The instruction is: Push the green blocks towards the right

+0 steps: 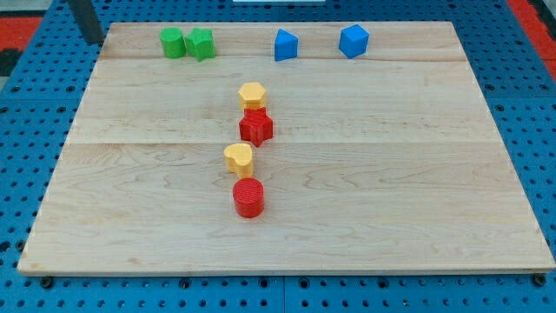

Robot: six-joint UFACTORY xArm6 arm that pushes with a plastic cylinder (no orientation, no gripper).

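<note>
Two green blocks stand side by side at the board's top left: a round green cylinder (172, 42) and a green star-like block (201, 43) touching its right side. My tip (94, 38) is the lower end of the dark rod at the view's top left corner, left of the green cylinder and well apart from it, near the board's top left corner.
Two blue blocks (285, 45) (354, 40) sit along the top edge, right of the green ones. Down the middle stand a yellow hexagon (252, 95), a red star (256, 126), a yellow heart-like block (238, 159) and a red cylinder (248, 197). The wooden board (417, 174) lies on a blue pegboard.
</note>
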